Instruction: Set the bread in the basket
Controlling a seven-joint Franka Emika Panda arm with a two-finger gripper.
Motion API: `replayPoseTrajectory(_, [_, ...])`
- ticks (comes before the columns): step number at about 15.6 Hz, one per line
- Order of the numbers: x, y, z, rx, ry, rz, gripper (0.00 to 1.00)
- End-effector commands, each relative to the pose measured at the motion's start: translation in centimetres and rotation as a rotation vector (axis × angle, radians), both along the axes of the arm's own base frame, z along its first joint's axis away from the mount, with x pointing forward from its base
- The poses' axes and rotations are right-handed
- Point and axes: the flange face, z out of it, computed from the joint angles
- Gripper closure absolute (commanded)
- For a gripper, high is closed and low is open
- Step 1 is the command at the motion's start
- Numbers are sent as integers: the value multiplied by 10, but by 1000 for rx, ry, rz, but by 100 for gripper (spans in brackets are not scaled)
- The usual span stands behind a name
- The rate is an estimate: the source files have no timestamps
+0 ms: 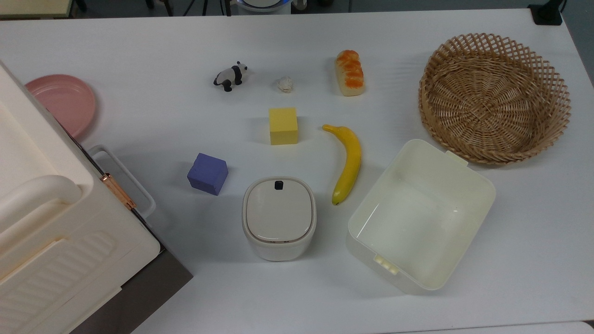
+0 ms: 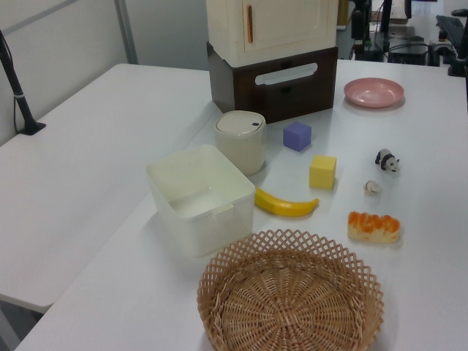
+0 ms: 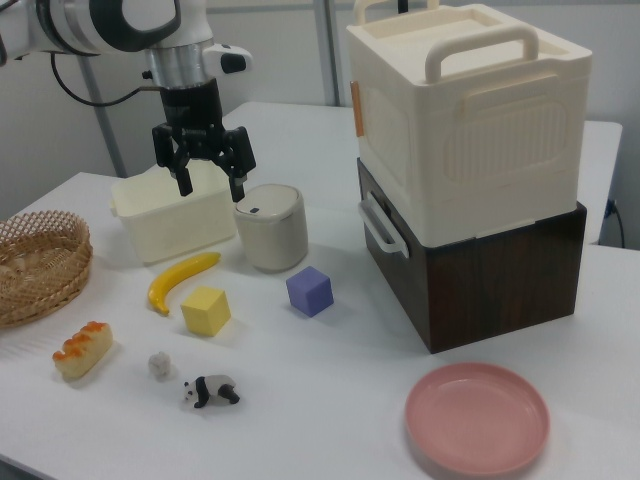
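1. Bread (image 1: 350, 73) lies flat on the worktop (image 1: 139, 55), glazed top up, untouched. In the top view it's left of the basket (image 1: 494, 98), apart from it, with the banana (image 1: 347, 163) below it and a small whitish lump (image 1: 286, 84) to its left.
2. Basket has nothing in it. In the left view the bread (image 2: 374, 227) sits just past the rim, up and right.
3. End effector (image 3: 205, 178) hangs in the air w/ fingers spread wide, nothing held. In the right view it's above the cream tub (image 3: 175, 215) and lidded bin (image 3: 271, 227), well away from the bread (image 3: 82, 349).
4. Step: approach not begun; whole task left.
5. Handling, my guess: toy loaf, prob light and a bit squashy; glaze may be slick. No fragility concern.
6. Grip: pinch across the short width at mid-length, on the pale side walls, not the glazed top. Fingers need to line up w/ the loaf's long axis first.
7. Risk: light part may skid or rotate if one finger lands first. Clear the lattice rim before release.
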Motion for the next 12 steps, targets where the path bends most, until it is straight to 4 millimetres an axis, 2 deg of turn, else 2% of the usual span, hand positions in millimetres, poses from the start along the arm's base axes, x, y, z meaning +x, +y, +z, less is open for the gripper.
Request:
replayPoseTrajectory(1, [-5,-11,2,-12,11,-35,0])
replayPoseTrajectory(12, [-5,-12,2,-23,11,-27,0])
